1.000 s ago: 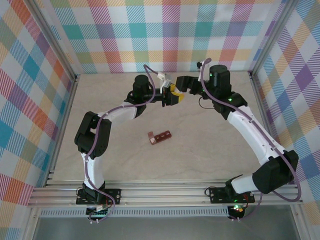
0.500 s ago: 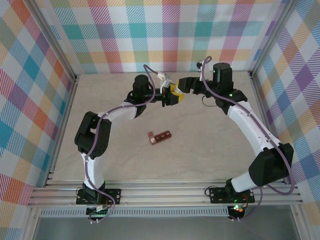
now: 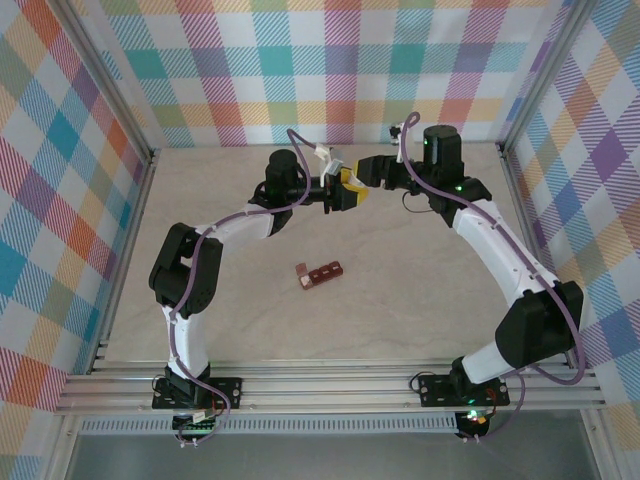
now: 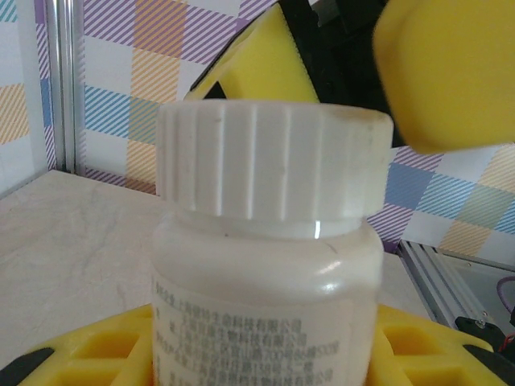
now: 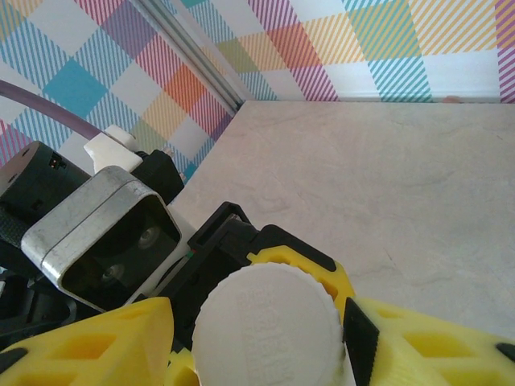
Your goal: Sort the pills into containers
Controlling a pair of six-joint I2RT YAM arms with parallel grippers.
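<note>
My left jaws are clamped on the body of the one white bottle [image 4: 265, 305] over the far middle of the desk [image 3: 430, 290]. My right jaws sit around its ribbed cap [image 5: 269, 326], though I cannot tell whether they press it. The one strip of containers [image 3: 320, 273] lies on the desk nearer my bases, well apart from both jaws, with bare desk on every side out to the checked walls [image 3: 60, 200].

Open table [image 3: 400, 300] was left round the containers [image 3: 320, 273]. Far centre was blocked by the left pincer [image 3: 336, 194] and right pincer [image 3: 353, 185], met at the white bottle [image 4: 265, 265]. Edges were closed by walls [image 3: 60, 200].
</note>
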